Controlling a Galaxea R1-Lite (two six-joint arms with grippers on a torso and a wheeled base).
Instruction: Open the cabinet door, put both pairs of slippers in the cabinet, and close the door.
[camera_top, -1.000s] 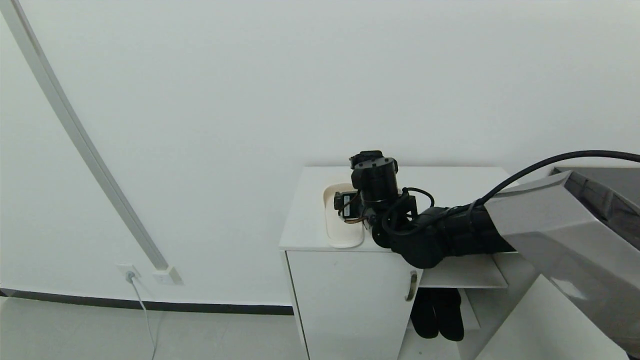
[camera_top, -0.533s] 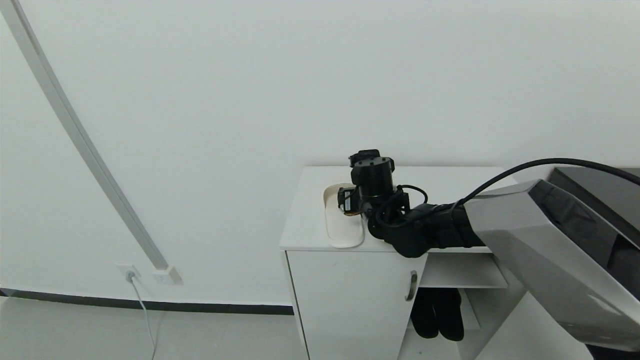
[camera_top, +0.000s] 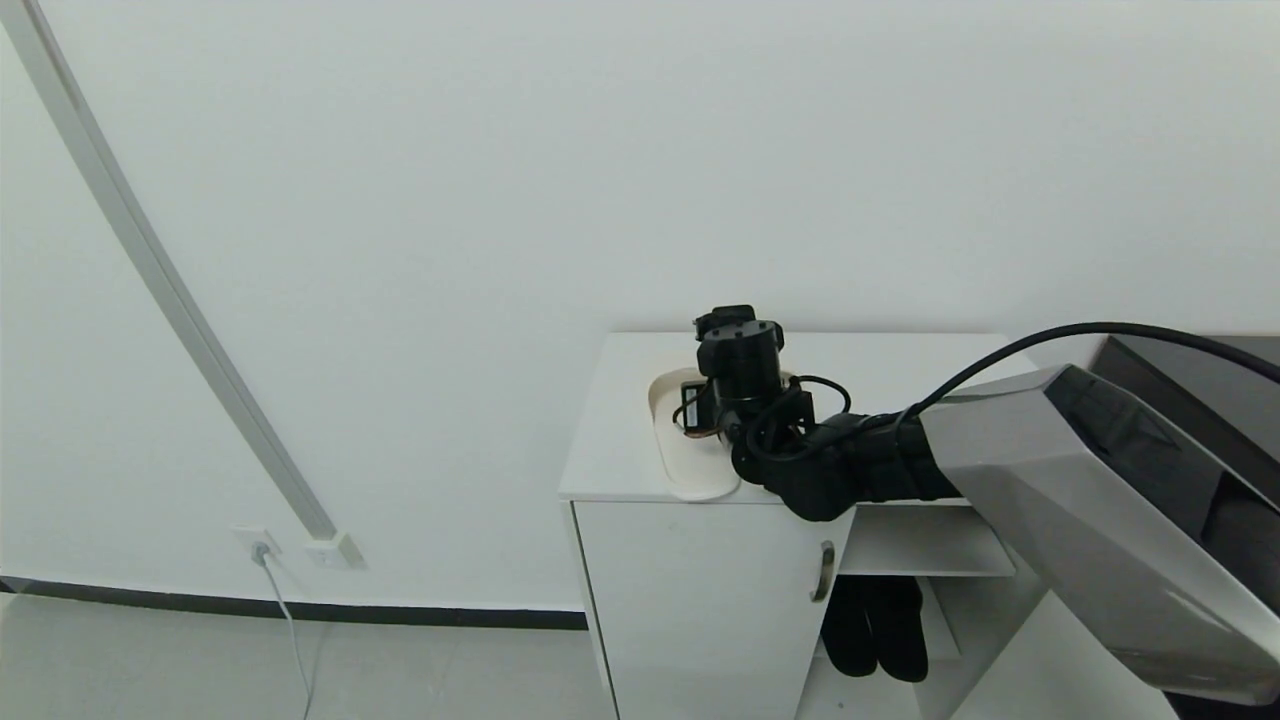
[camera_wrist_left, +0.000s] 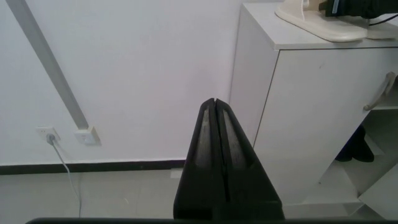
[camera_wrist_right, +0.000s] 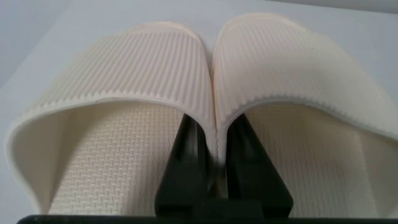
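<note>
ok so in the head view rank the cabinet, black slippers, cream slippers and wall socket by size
Largest: cabinet.
Next: black slippers and cream slippers look about alike; the right arm covers part of the cream pair, so no ranking.
Smallest: wall socket.

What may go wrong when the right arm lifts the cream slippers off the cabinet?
The right gripper pinches only the two touching inner edges of the cream slippers, so one may slide out during lifting.
The pair lies at the front edge of the cabinet top; if released beyond that edge, it would probably fall to the floor.
</note>
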